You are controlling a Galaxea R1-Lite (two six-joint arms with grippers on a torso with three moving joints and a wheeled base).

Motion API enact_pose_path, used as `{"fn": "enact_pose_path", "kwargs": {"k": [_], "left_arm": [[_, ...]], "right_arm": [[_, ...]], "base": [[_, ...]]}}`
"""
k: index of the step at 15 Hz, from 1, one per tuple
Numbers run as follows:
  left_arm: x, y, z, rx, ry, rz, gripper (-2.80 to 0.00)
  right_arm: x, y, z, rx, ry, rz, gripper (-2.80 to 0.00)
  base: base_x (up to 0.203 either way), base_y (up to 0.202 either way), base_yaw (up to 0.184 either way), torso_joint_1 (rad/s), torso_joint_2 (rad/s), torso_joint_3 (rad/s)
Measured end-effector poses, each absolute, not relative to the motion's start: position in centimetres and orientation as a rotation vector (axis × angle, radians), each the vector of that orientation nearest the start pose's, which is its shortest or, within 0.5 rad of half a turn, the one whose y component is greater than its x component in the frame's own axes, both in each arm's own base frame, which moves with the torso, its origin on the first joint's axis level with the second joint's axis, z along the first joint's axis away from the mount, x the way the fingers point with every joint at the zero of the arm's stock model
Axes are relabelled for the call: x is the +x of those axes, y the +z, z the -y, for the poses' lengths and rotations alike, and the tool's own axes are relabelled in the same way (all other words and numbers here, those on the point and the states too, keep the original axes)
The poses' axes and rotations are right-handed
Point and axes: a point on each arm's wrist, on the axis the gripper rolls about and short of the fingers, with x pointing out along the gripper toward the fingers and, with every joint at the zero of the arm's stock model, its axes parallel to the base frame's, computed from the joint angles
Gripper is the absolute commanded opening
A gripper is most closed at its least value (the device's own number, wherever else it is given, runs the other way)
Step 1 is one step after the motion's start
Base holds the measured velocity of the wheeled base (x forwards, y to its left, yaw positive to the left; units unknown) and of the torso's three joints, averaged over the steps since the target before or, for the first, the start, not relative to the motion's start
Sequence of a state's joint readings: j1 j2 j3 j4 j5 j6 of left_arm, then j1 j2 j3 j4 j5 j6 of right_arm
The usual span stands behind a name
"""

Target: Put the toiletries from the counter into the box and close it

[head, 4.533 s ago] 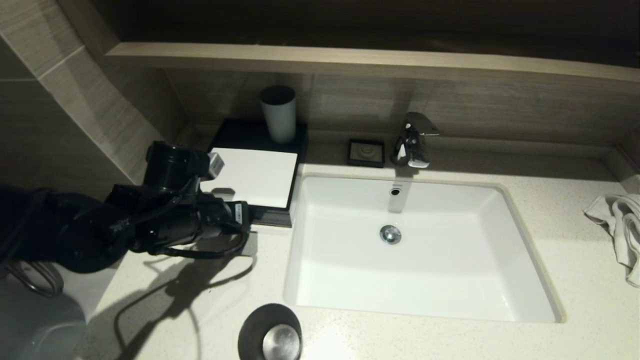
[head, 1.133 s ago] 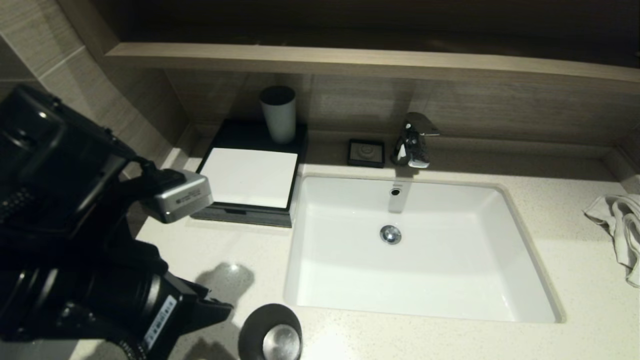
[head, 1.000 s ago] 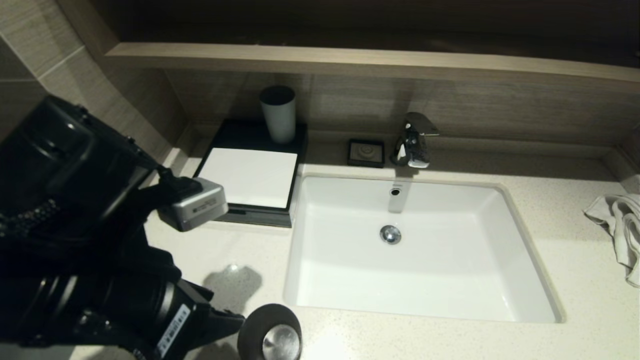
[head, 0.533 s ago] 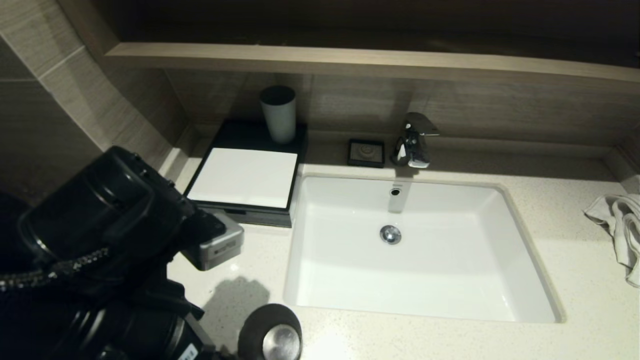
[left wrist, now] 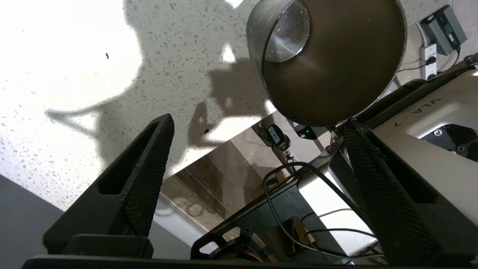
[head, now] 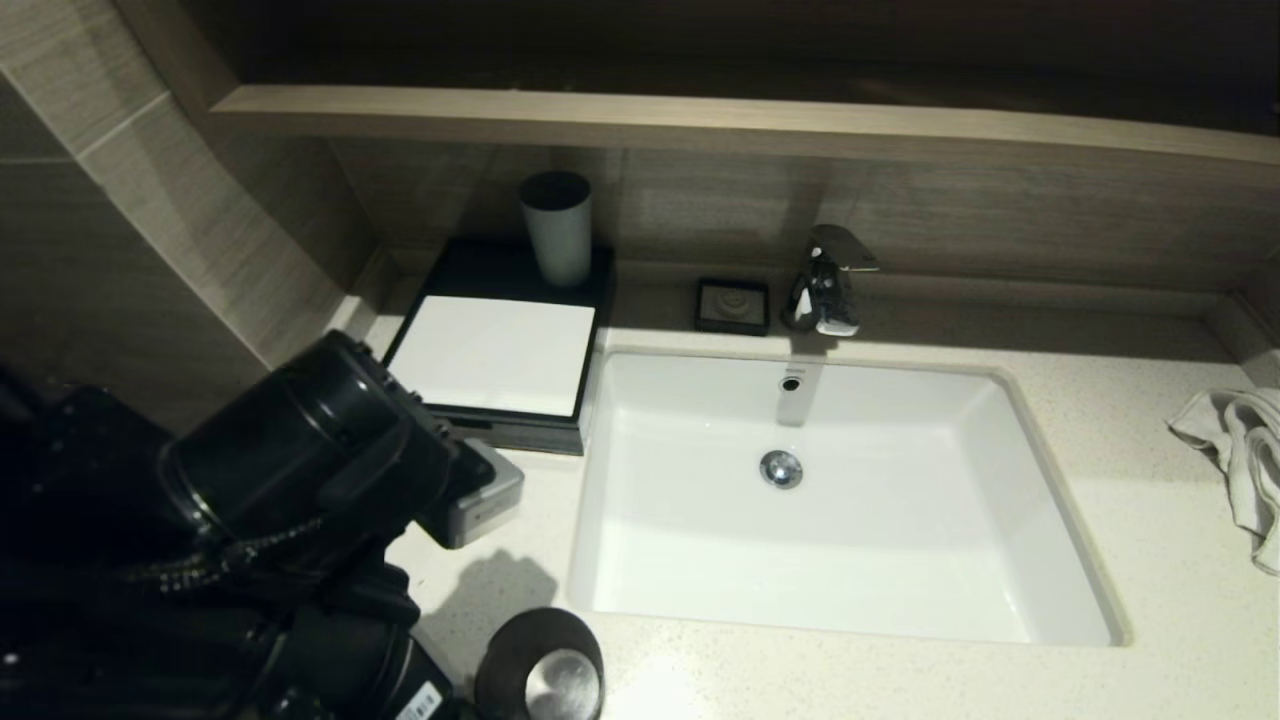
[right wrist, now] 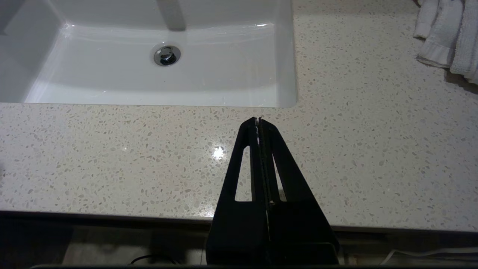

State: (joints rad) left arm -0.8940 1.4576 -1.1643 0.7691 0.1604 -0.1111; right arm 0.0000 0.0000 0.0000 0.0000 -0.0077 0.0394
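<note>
The black box [head: 497,352] with its white top panel stands at the counter's back left, its front drawer [head: 525,433] pushed in flush. No sachets show in any view. My left arm [head: 300,480] hangs low over the counter's [head: 1100,430] front left corner; its fingers are hidden in the head view. In the left wrist view my left gripper [left wrist: 257,121] is wide open and empty, right beside the black cup [left wrist: 328,63] at the counter's front edge. My right gripper [right wrist: 258,120] is shut and empty over the counter's front edge, before the sink's right corner.
A grey cup [head: 556,228] stands on the box's back part. The black cup [head: 540,665] stands at the front edge. The white sink [head: 700,400], a tap [head: 828,280], a small black soap dish [head: 733,305] and a white towel [head: 1240,450] fill the middle and right.
My left arm has left the box's drawer front, lifted, then swung back and down to the counter's front left corner. The drawer front now sits flush. The right arm has not visibly moved.
</note>
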Motion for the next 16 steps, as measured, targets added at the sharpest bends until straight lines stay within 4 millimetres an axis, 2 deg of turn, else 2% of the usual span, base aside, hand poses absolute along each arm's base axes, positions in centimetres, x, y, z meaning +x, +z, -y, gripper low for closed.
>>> {"fn": "enact_pose_path", "kwargs": {"k": [16], "left_arm": [[14.3, 21.3, 17.8, 0.482, -0.604, -1.018, 0.0]], "right_arm": [[-2.3, 7.5, 0.0, 0.039, -0.007, 0.0, -2.8]], "base": [[0.0, 0.0, 0.0, 0.0, 0.0, 0.0]]}}
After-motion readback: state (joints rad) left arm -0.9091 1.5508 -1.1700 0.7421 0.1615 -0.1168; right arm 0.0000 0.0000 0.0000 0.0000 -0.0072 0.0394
